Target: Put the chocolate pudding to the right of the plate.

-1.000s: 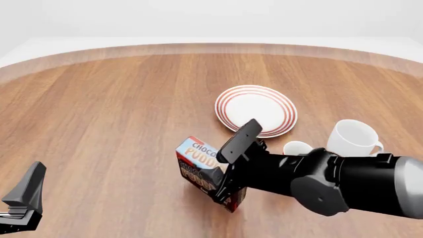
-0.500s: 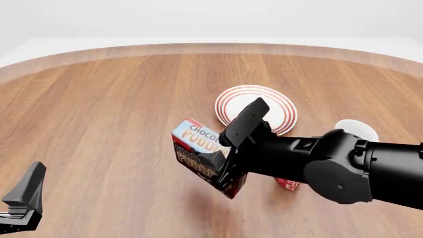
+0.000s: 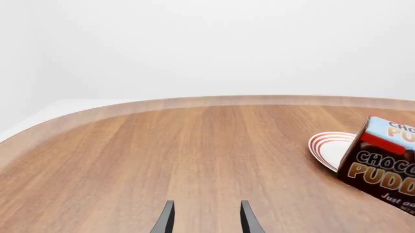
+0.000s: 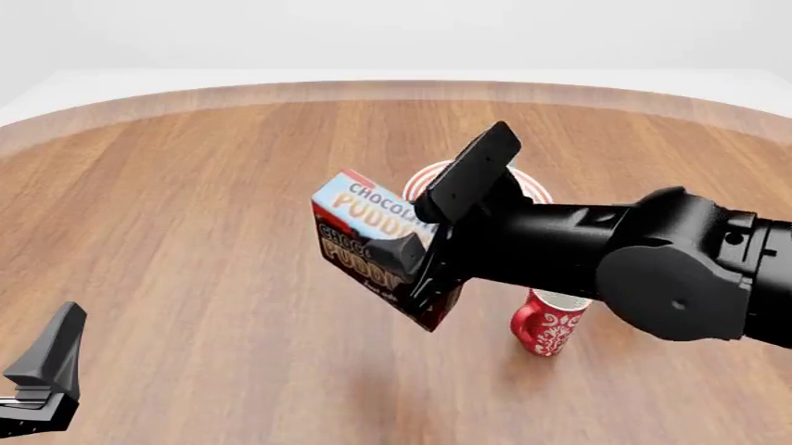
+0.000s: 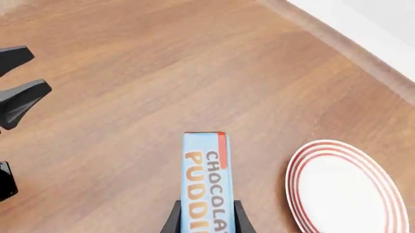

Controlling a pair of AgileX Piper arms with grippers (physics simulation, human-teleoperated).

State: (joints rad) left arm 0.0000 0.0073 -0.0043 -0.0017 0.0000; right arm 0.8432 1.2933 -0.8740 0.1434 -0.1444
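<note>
The right claw (image 4: 418, 255) is closed on the chocolate pudding (image 4: 365, 243) and holds it tilted above the counter (image 4: 198, 204), in the middle of the front view. The plate (image 5: 342, 187) lies just behind the carton, mostly hidden by the arm. A red mug (image 4: 546, 321) stands at lower right. The left claw (image 3: 206, 218), at lower left, seems open and holds nothing.
</note>
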